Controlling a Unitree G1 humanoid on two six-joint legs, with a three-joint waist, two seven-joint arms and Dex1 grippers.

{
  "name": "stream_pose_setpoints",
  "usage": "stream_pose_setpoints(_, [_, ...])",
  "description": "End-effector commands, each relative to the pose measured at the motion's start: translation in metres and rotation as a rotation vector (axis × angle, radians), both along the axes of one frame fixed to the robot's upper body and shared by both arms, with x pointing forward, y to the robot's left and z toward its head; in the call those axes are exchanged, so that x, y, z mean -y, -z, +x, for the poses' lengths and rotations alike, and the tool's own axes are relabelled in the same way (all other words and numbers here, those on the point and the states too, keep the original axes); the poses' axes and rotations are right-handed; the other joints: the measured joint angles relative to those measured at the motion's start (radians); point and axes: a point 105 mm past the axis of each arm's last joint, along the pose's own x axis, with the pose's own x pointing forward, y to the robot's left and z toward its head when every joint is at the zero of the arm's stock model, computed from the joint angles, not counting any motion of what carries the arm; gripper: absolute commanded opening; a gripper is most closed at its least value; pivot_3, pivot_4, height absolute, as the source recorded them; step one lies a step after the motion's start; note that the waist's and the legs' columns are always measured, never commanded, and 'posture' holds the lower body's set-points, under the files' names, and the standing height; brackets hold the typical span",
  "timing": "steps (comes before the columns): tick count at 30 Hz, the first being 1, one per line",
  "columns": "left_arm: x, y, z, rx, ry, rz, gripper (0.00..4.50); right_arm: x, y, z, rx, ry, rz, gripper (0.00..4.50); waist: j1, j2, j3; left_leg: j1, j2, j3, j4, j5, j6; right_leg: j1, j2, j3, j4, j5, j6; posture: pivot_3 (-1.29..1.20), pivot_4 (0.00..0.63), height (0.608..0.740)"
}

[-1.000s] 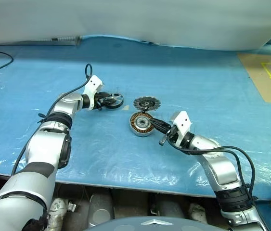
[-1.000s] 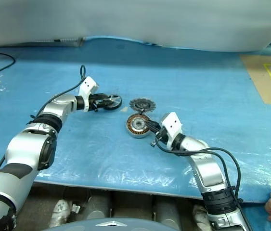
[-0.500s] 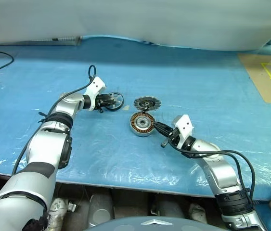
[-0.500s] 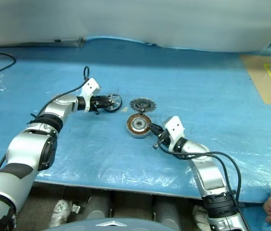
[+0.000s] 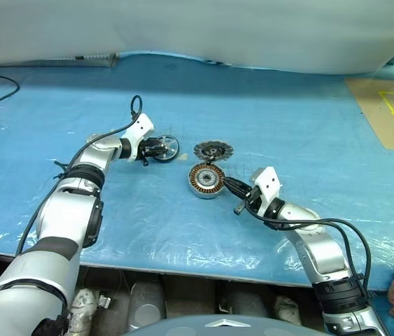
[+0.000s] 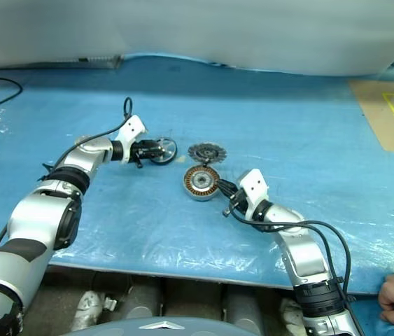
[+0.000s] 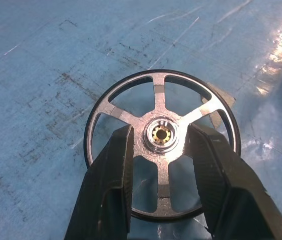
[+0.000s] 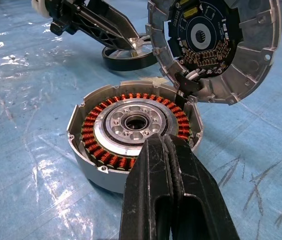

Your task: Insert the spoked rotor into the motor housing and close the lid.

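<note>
The spoked rotor point(image 7: 162, 145) is held tilted, well left of the motor housing point(image 8: 133, 131), and the left hand point(image 7: 159, 150) has its two fingers set either side of the rotor's hub, pinching it. The lid point(image 8: 213, 47) stands tilted up, hinged at the housing's far edge. The right hand point(image 8: 168, 192), fingers pressed together and empty, rests just beside the housing's near rim.

Lid point(image 8: 216, 47) top cut off by frame edge; left hand point(image 7: 161, 150) fingers hide spoked rotor point(image 7: 162, 142) rim.
</note>
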Motion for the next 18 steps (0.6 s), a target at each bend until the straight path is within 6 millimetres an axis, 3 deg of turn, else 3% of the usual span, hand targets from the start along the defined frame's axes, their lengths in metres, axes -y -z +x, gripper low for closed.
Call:
stream_pose_setpoints(1, [-0.016,-0.003,-0.005,-0.014,0.004,-0.020,1.31,0.003,-0.009,-0.002,0.035,0.011,0.020,0.00,0.000,0.000,0.000,0.000,0.000,0.000,0.000,0.000,0.000,0.000,0.000,0.000,0.000,0.000,0.000,0.00,0.150,0.740])
stream_pose_setpoints(6, [-0.031,-0.032,-0.011,0.047,0.058,-0.114,1.31,0.008,-0.009,-0.005,0.034,0.020,0.020,0.00,0.001,0.000,0.000,-0.001,0.000,0.000,-0.001,0.000,0.000,-0.001,0.000,0.000,-0.001,0.000,0.000,0.00,0.150,0.740])
stream_pose_setpoints(12, [-0.035,-0.046,-0.044,0.019,0.275,-0.128,1.31,0.014,-0.013,-0.010,0.036,0.041,0.052,0.00,0.002,-0.001,0.002,-0.001,0.000,0.000,-0.003,0.000,0.000,-0.002,0.000,-0.001,-0.001,0.000,0.000,0.00,0.150,0.740])
stream_pose_setpoints(18, [-0.014,-0.060,-0.074,-0.002,0.428,-0.157,1.31,0.022,-0.020,-0.015,0.071,0.055,0.128,0.00,0.001,-0.001,0.002,-0.001,0.001,0.001,-0.005,0.000,0.000,-0.002,0.000,-0.001,-0.001,-0.001,-0.001,0.00,0.150,0.740])
